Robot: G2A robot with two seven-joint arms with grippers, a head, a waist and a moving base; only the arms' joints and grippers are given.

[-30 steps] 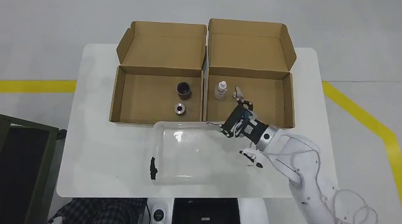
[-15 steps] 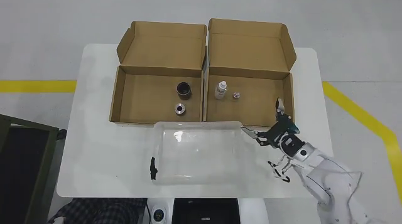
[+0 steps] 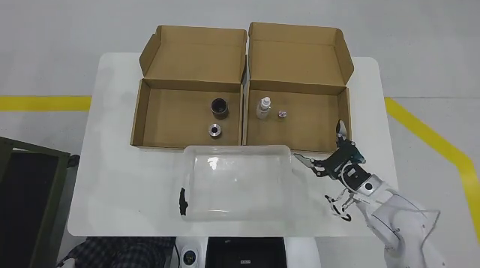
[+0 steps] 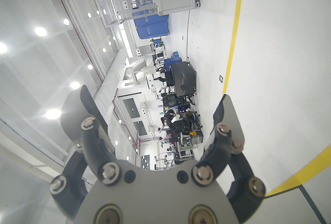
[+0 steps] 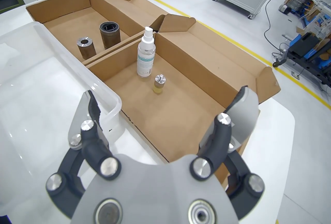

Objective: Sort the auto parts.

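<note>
Likely to clip the clear plastic bin [image 5: 113, 106] rim or the right cardboard box [image 5: 207, 59] wall if swung low with the right gripper [image 5: 167, 94] spread wide and empty.

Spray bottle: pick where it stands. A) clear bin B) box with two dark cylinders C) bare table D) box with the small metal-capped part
D: the spray bottle stands upright beside the small metal-capped part inside the same cardboard box.
</note>
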